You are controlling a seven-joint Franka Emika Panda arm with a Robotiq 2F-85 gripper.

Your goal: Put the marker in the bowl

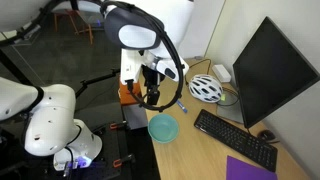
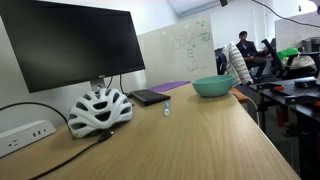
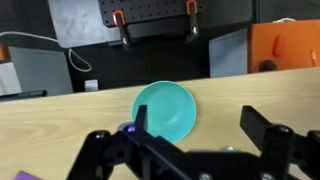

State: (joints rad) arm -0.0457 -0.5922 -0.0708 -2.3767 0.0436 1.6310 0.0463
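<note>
On the wooden desk (image 1: 190,150), near its edge, the teal bowl (image 1: 163,128) is sitting upright – well apart from the white-and-black helmet (image 1: 205,88) and the keyboard (image 1: 235,138). The gripper (image 3: 200,128) is hanging above the desk near the bowl w/ jaws spread wide, holding nothing. In an exterior view the blue-and-white marker is lying btwn helmet and bowl.
</note>
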